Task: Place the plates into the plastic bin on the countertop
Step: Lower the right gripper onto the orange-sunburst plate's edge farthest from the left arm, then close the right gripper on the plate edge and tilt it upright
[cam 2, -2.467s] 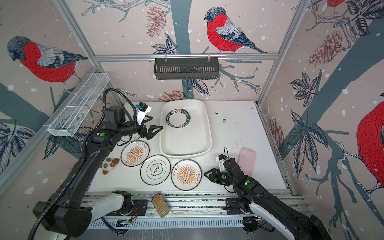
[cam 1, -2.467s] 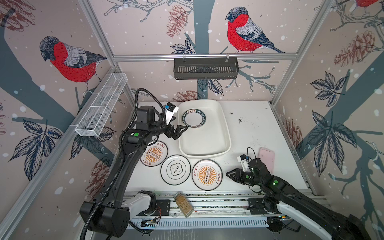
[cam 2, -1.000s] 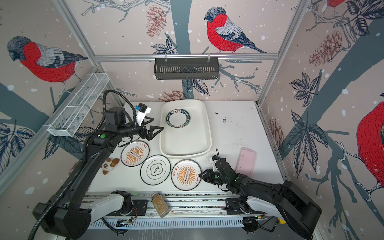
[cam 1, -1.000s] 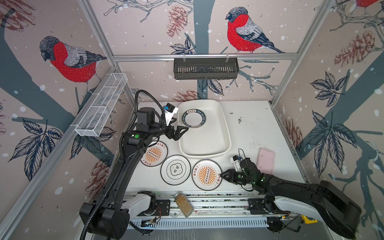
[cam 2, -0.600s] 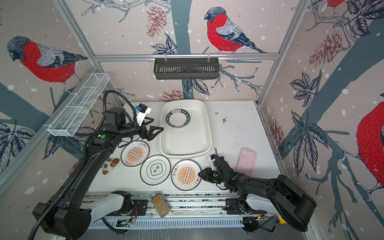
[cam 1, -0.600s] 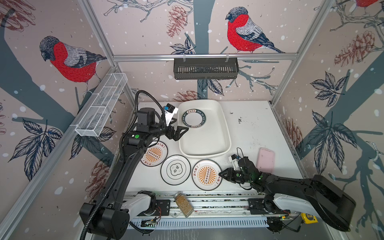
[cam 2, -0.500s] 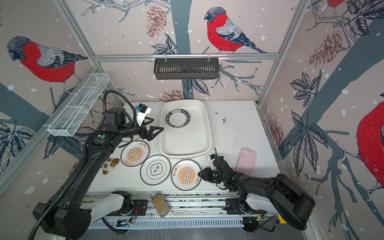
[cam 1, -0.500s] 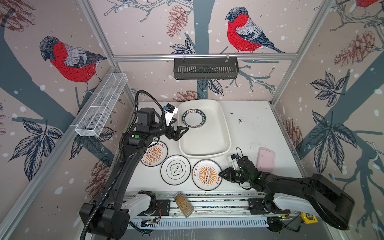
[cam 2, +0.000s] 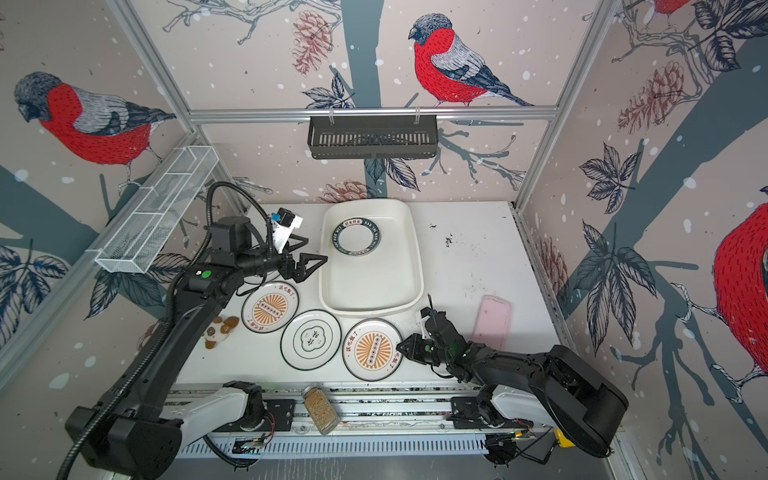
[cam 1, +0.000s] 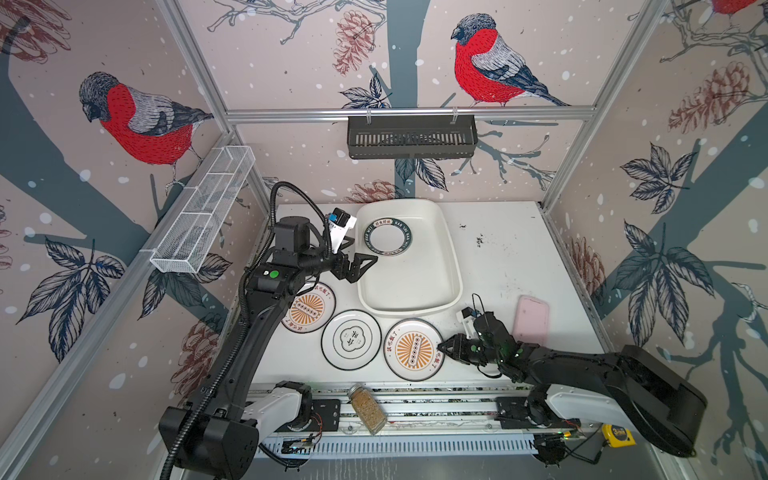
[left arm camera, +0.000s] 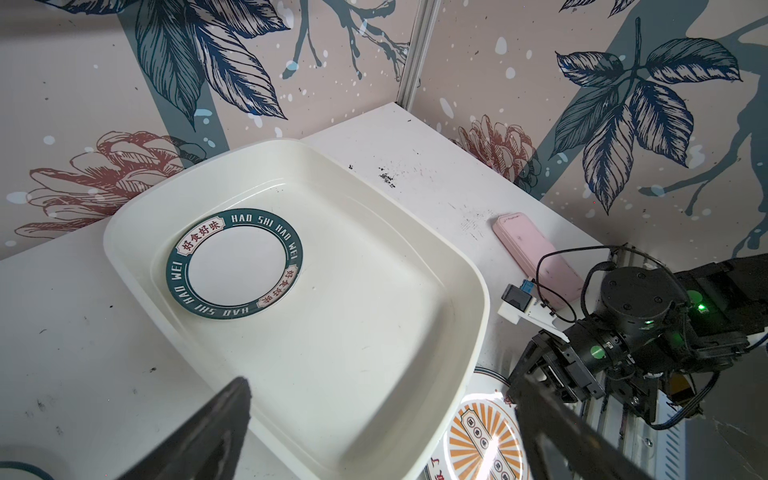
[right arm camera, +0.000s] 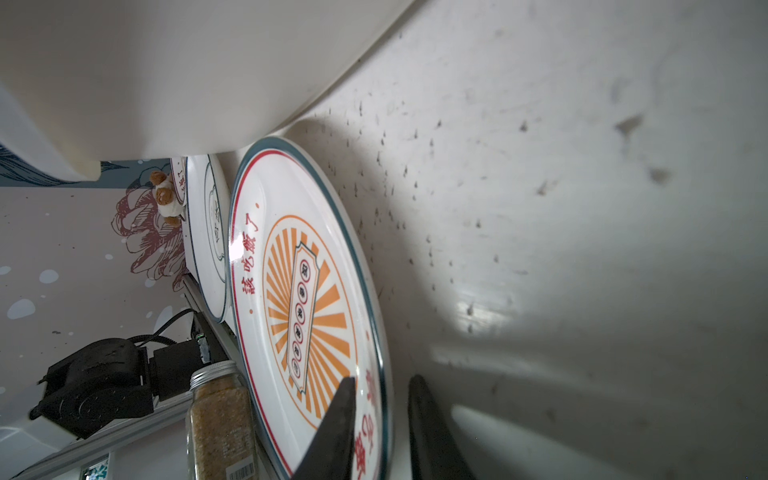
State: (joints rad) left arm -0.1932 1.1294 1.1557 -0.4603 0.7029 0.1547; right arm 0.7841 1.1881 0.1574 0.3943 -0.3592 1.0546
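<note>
Done: green-band plate (cam 1: pixel 387 236) in plastic bin (cam 1: pixel 409 306), back-left corner. Pending: three plates (cam 1: pixel 351 340) along countertop (cam 1: pixel 507 257) front edge. Straddling right sunburst plate (cam 1: pixel 413 349) rim with right gripper (cam 1: pixel 441 347), jaws narrow, clamp unclear. Left gripper (cam 1: pixel 365 249) wide open, empty.

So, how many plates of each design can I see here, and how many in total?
Orange sunburst plates: 2
Black-rimmed cloud emblem plate: 1
Green lettered-band plate, lying in the plastic bin: 1
Total: 4
</note>
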